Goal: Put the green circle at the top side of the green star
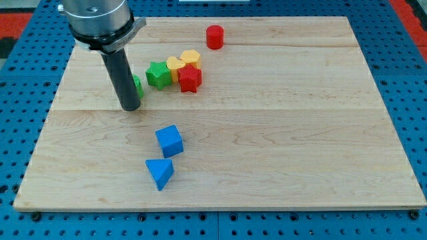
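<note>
A wooden board (267,133) is laid on a blue pegboard table (20,100). No claw is fitted, so nothing is gripped: the arm ends in a dark rod, and my tip (129,108) is set down on the board's left part. The green circle (137,85) is mostly hidden behind the rod, just above the tip and touching or nearly touching the rod's right side. The green star (158,74) is found just to its right. Against the star a yellow block (175,65), another yellow block (191,58) and a red star (189,79) are clustered. A red cylinder (214,37) is placed apart, toward the view's top. A blue cube (169,141) and a blue triangular block (159,173) are seen near the view's bottom.
</note>
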Action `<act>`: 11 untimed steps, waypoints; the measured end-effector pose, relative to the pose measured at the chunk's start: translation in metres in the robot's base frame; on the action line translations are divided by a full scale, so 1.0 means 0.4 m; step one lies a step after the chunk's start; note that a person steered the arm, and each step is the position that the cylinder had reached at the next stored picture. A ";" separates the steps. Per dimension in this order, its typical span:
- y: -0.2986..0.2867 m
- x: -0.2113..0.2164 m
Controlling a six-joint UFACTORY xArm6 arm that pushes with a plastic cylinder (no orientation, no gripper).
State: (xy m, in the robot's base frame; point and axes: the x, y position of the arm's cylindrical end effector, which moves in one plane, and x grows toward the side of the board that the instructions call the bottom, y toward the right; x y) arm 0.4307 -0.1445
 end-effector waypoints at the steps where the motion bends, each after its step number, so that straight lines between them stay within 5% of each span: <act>1: -0.013 -0.059; 2: -0.081 -0.145; 5: -0.275 -0.098; 7: -0.192 -0.213; 9: -0.015 -0.214; 10: -0.120 -0.242; 11: -0.065 -0.309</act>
